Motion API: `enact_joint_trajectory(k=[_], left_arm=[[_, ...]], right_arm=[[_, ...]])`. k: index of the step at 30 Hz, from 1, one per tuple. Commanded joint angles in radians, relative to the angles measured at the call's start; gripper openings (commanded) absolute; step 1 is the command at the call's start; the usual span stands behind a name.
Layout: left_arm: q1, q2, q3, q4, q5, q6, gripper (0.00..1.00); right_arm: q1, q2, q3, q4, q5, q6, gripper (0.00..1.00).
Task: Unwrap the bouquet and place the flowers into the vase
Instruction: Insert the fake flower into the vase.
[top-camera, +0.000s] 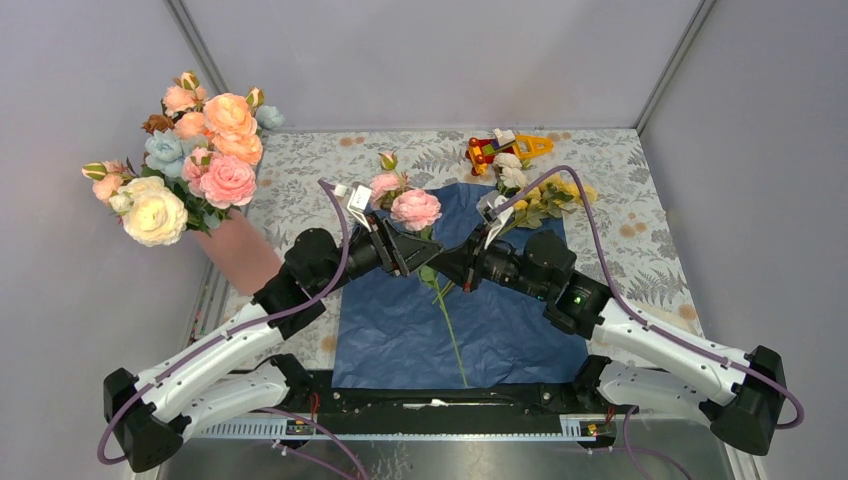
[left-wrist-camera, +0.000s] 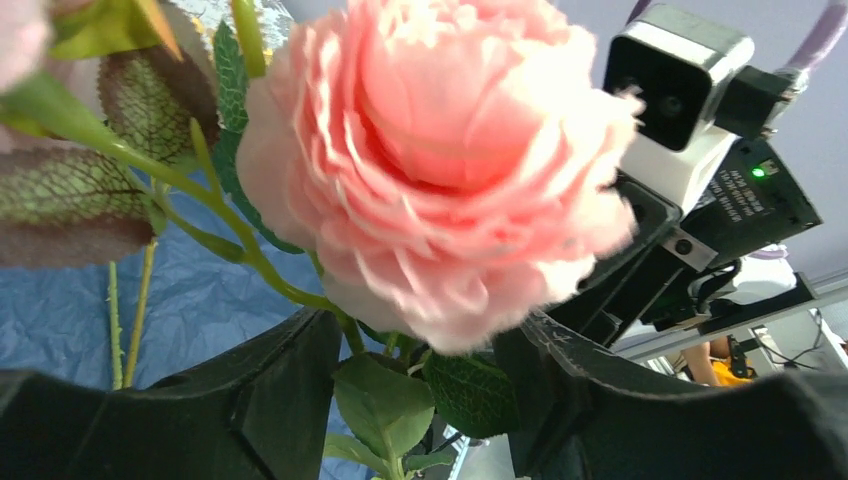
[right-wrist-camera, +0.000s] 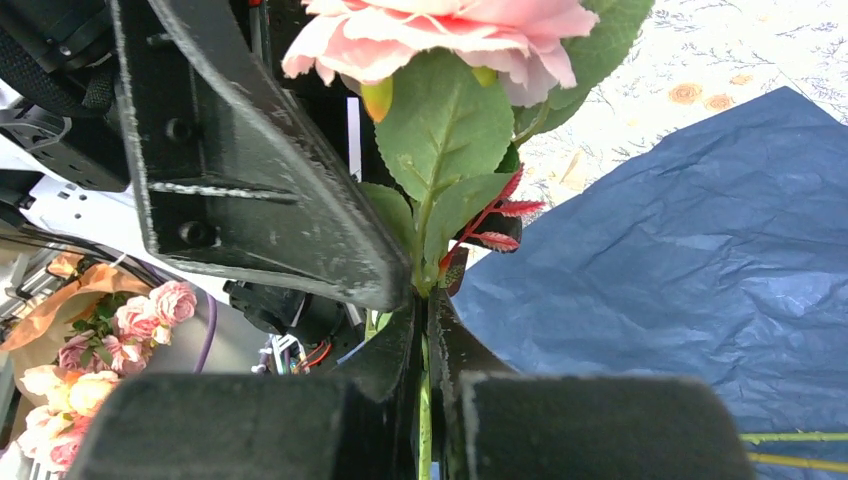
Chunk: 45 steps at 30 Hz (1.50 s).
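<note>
Where the two arms meet over the spread navy paper (top-camera: 500, 330), the right gripper (right-wrist-camera: 425, 345) is clamped on the thin green stem (top-camera: 452, 335) of a pink rose (top-camera: 416, 208), just under its leaves. Left gripper (left-wrist-camera: 420, 370): fingers apart, one each side of the same stem below the bloom. Yellow and cream roses (top-camera: 545, 195) lie at the paper's far right corner. Salmon-pink vase (top-camera: 243, 252) stands far left, off the paper, with large blooms (top-camera: 215, 150) in it.
</note>
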Motion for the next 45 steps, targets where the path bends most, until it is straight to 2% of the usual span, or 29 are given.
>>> enact_joint_trajectory(k=[1, 10, 18, 26, 29, 32, 35, 38, 41, 45], left_arm=[[-0.008, 0.001, 0.042, 0.015, -0.043, 0.014, 0.54], [-0.01, 0.002, 0.045, 0.012, -0.051, 0.008, 0.31], [-0.01, 0.018, 0.061, -0.014, -0.055, 0.02, 0.0], [-0.01, 0.029, 0.101, -0.086, -0.065, 0.083, 0.0], [-0.01, 0.042, 0.138, -0.132, -0.069, 0.123, 0.0], [-0.009, 0.061, 0.184, -0.21, -0.076, 0.192, 0.0], [0.003, 0.104, 0.273, -0.359, -0.071, 0.303, 0.0], [0.032, 0.124, 0.349, -0.521, -0.078, 0.456, 0.0], [0.105, 0.115, 0.395, -0.623, -0.09, 0.586, 0.0], [0.258, 0.082, 0.445, -0.709, -0.126, 0.697, 0.0]], right_arm=[[0.022, 0.005, 0.053, 0.008, 0.046, -0.047, 0.0], [0.055, 0.036, 0.085, -0.066, 0.125, -0.101, 0.0], [0.061, 0.035, 0.087, -0.078, 0.145, -0.102, 0.02], [0.061, 0.002, 0.057, -0.065, 0.17, -0.108, 0.19], [0.062, -0.012, 0.049, -0.064, 0.178, -0.111, 0.31], [0.061, -0.026, 0.035, -0.059, 0.189, -0.108, 0.63], [0.061, -0.051, 0.019, -0.06, 0.24, -0.109, 0.82], [0.061, -0.075, 0.003, -0.07, 0.296, -0.114, 0.93], [0.06, -0.095, -0.013, -0.08, 0.355, -0.129, 0.99], [0.043, -0.106, -0.022, -0.108, 0.424, -0.134, 1.0]])
